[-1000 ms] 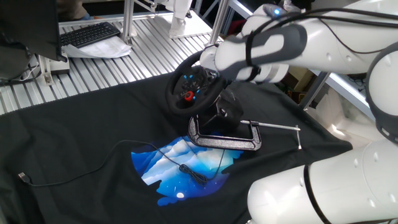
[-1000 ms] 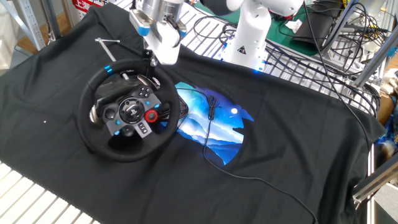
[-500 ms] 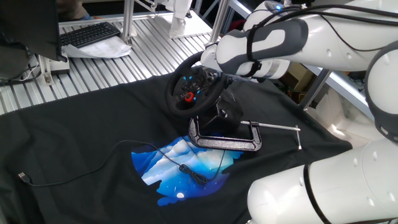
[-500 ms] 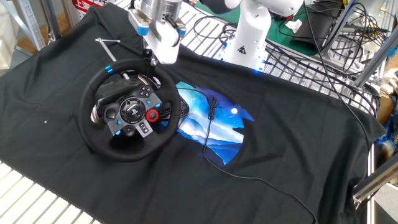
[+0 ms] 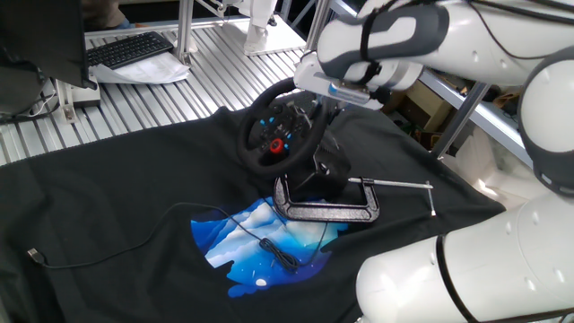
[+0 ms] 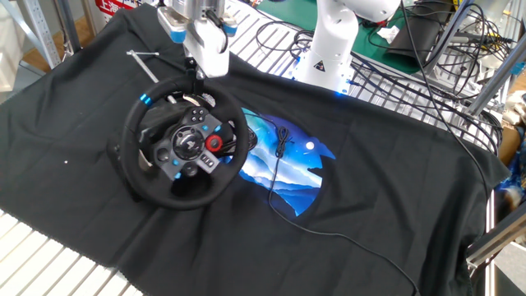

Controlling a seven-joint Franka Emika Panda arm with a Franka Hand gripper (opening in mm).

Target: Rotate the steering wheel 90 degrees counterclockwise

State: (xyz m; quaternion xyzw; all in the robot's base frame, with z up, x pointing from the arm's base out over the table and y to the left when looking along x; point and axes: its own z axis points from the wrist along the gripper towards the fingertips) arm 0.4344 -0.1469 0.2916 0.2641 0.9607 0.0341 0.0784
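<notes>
The steering wheel (image 5: pixel 274 136) is black with a red centre button and blue buttons, and stands on its black base on the dark cloth. In the other fixed view (image 6: pixel 185 145) its face is turned to the camera, and the blue stripe mark (image 6: pixel 146 99) sits at the upper left of the rim. My gripper (image 5: pixel 329 105) comes down from above onto the far top of the rim. In the other fixed view the gripper (image 6: pixel 197 76) has its fingers closed on the rim just right of the stripe.
A metal C-clamp (image 5: pixel 326 208) with a long screw rod (image 5: pixel 400 184) holds the wheel's base; the rod also shows behind the wheel (image 6: pixel 143 62). A black cable (image 5: pixel 134 240) crosses the blue print (image 6: pixel 283 160). A keyboard (image 5: pixel 130 49) lies at the back; a white robot base (image 6: pixel 329 49) stands behind.
My gripper has risen and shifted a little while on the rim. The wheel has shifted and tilted with it and its hub has turned slightly counterclockwise.
</notes>
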